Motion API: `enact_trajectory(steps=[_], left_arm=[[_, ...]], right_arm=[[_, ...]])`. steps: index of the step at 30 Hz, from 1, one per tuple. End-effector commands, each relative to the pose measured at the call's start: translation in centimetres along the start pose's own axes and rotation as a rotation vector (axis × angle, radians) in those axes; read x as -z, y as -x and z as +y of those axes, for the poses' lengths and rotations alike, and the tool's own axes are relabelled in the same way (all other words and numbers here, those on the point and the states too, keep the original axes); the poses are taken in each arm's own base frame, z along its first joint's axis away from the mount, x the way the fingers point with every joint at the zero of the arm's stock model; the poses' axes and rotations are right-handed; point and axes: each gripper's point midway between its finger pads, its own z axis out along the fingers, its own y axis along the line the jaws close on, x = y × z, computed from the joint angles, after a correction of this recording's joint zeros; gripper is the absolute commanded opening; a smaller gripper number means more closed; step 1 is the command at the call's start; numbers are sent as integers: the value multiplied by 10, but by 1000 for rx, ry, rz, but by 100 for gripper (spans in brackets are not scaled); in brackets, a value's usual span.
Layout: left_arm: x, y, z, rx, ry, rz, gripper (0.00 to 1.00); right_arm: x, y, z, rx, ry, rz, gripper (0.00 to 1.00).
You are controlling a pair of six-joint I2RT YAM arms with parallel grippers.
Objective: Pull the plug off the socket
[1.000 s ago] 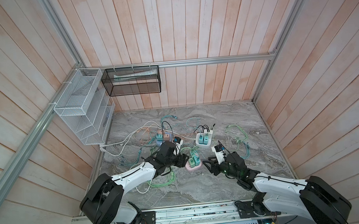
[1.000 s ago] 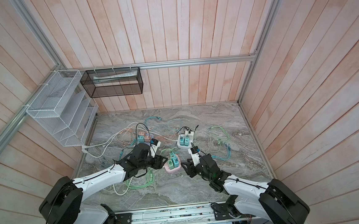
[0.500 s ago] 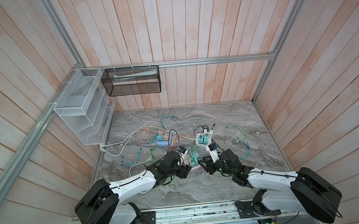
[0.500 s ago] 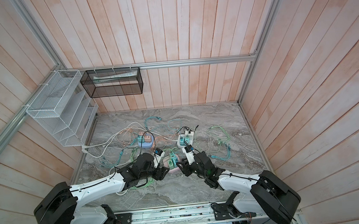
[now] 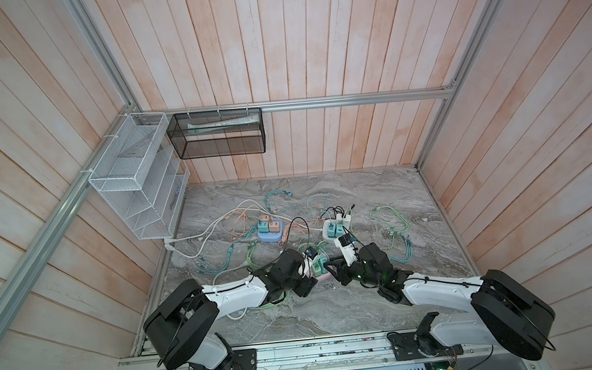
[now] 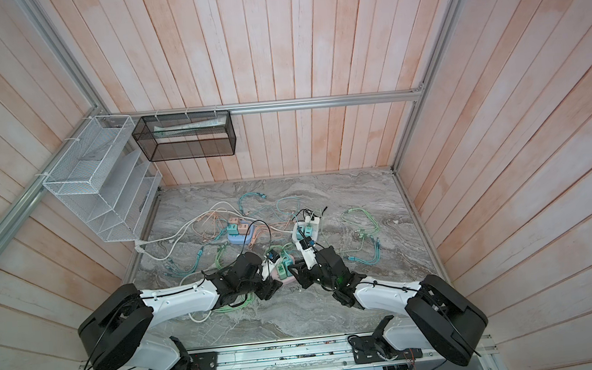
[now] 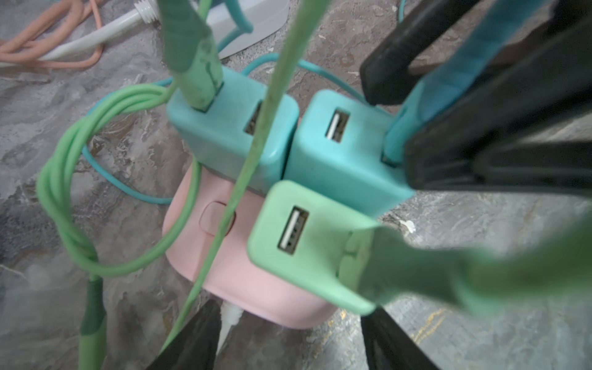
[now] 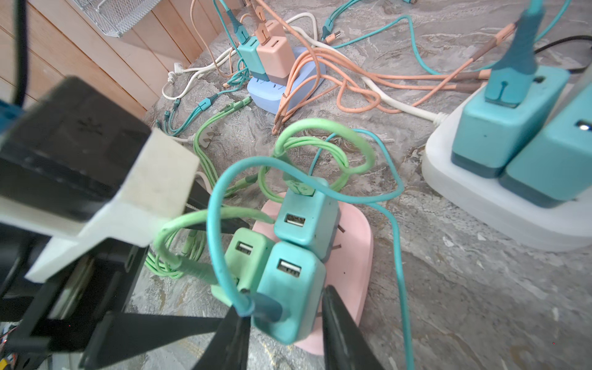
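Crowded pink socket (image 8: 355,243): two teal plugs (image 8: 307,217), one green plug (image 8: 248,256)
Spread left gripper (image 7: 291,306) at socket edge; right gripper (image 8: 282,299) astride one teal plug (image 8: 290,288), pinch unclear

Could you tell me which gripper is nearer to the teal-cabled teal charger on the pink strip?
Right. The right gripper straddles the teal charger, a finger on each side; the left gripper flanks the pink strip's end, by the light green charger.
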Motion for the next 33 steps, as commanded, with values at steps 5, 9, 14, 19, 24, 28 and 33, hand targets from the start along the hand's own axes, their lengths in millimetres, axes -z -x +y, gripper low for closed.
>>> enact_trajectory(steps=[5, 9, 14, 19, 24, 28, 33], left_arm=[[-5, 30, -7, -60, -37, -105, 69], [-6, 28, -7, -66, -38, -115, 67], [-1, 31, -7, -64, -35, -148, 64], [1, 31, -12, -82, -60, -173, 59], [-2, 18, -12, -85, -65, -134, 59], [-1, 22, -10, -74, -63, -158, 59], [-6, 26, -12, -72, -82, -168, 55]], right_arm=[[-3, -1, 0, 3, -6, 21, 33], [-4, -2, -1, 7, -16, 32, 32], [-4, -4, -3, 6, -28, 50, 31], [-4, -4, -4, -2, -33, 51, 31], [-5, -4, -6, -15, -43, 60, 31], [-5, -7, -5, -12, -37, 71, 31], [-4, -9, -6, -5, -46, 81, 30]])
